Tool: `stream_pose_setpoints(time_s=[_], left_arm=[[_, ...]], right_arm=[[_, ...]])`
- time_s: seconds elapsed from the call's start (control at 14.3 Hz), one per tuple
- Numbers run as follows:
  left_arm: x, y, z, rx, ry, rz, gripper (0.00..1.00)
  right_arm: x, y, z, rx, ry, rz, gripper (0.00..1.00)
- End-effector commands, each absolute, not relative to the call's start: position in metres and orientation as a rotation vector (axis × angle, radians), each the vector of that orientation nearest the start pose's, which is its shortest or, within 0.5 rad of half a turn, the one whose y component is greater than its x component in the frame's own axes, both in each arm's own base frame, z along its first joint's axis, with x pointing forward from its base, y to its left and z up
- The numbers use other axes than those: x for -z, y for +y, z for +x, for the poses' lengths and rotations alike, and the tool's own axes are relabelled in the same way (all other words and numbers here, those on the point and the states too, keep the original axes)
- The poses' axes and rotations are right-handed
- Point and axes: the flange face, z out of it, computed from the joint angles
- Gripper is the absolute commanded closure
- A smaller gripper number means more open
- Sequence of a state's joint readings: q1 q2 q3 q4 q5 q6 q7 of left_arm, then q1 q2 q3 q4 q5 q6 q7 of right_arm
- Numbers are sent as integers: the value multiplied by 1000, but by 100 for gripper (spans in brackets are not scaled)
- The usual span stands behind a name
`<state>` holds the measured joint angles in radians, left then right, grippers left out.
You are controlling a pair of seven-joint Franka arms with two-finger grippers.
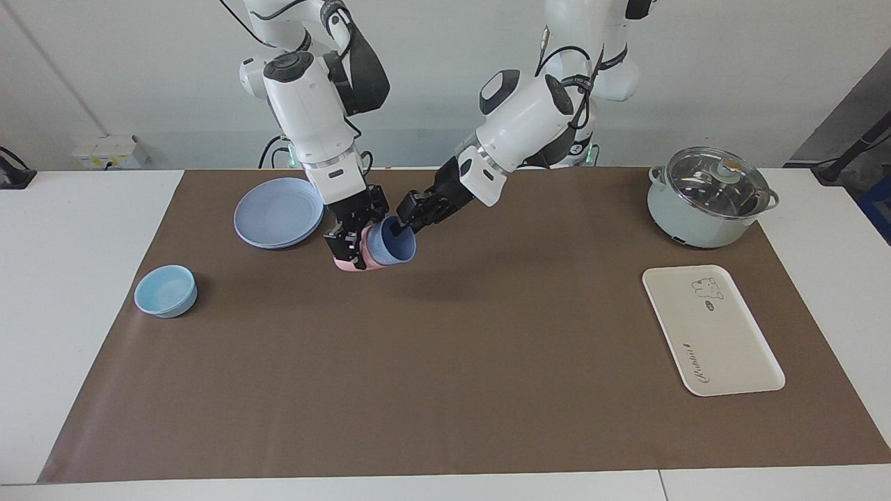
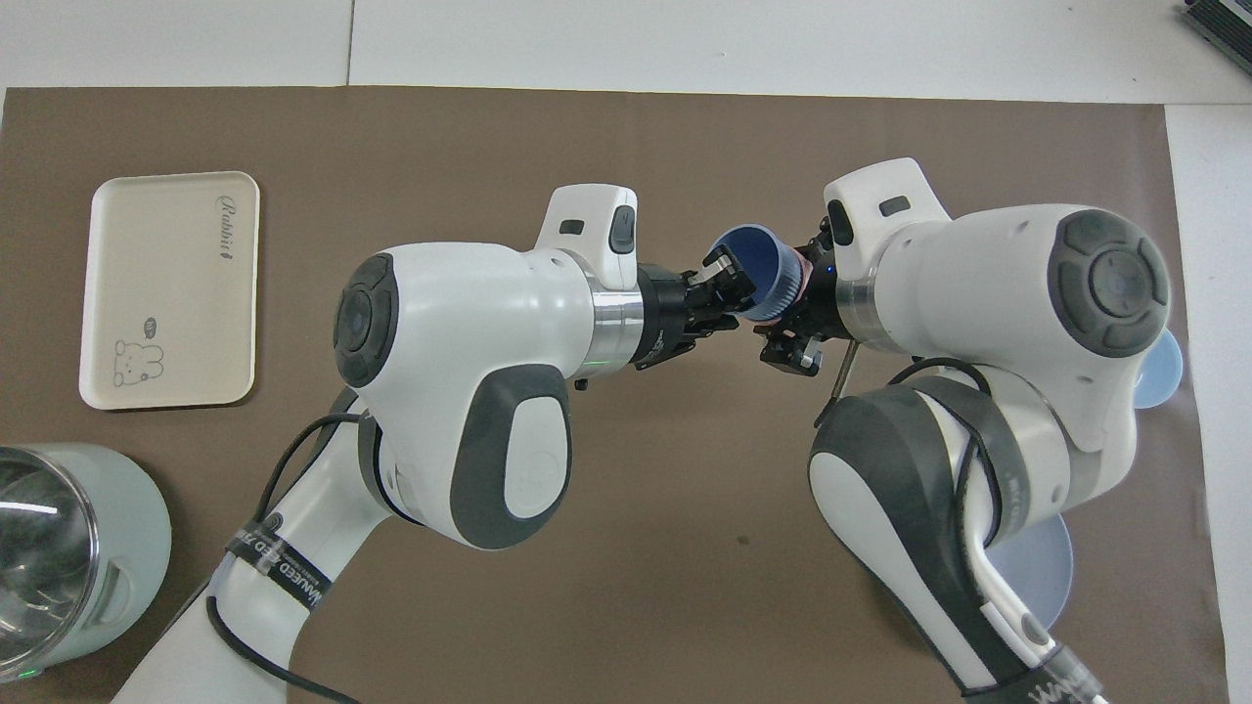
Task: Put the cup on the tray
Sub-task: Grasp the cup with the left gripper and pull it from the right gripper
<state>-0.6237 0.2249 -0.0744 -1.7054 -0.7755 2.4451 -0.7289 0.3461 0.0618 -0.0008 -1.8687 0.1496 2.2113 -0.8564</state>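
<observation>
cup (image 1: pixel 391 243): periwinkle-blue plastic tumbler, tapered, no handle; up in the air over the brown mat (image 1: pixel 445 390), roughly mid-table toward the robots' edge, nested in a pink tumbler (image 1: pixel 346 263) whose base pokes out below.
axis: cup lies tipped, long axis slanted, mouth pointing up and toward the left arm's end of the table.
right gripper (image 1: pixel 350 245): clenched on the nested pair at the base end; carries the load.
left gripper (image 1: pixel 409 217): at the cup's mouth, one finger looks to be inside the rim, one outside; not clear whether they've pinched the wall yet.
key relation: rim wall sits between the left fingers, so the left arm is nearer the open end; judged next move = pinch rim, pull blue cup out along its axis, away from the right gripper.
tray (image 1: pixel 710 327): flat cream-white rectangle, rounded corners, bear drawing + script; near the corner at the left arm's end, well apart from the cup.
risk: smooth tapered plastic, nested cups may stick; pink one could come along.
progress: handover stage, cup not yet on tray.
</observation>
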Motion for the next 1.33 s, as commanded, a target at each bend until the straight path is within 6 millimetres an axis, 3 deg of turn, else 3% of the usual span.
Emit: stream_pose_setpoints(time_s=[0.0,0.35,0.7,0.91,1.05,1.26], left_arm=[[-514,-427,505,71,597,2267,100],[-524,-417,520,54,604,2256,100],[-563,-363,576,97,574,2342,100],[-577,-307,606,11,603,2428,100],[-578,-250,626,-95,658,2528,100],[-575,-167,643,-215,718,2695,100]], right_arm=[[-516,208,567,484,-1634,-2592,100],[-517,208,566,487,-1634,-2592,100],[-515,208,566,482,-1634,-2592,100],[-515,207,566,484,-1632,-2594,100],[-515,206,567,491,-1632,-2595,100],[-516,187,577,546,-1615,-2615,100]])
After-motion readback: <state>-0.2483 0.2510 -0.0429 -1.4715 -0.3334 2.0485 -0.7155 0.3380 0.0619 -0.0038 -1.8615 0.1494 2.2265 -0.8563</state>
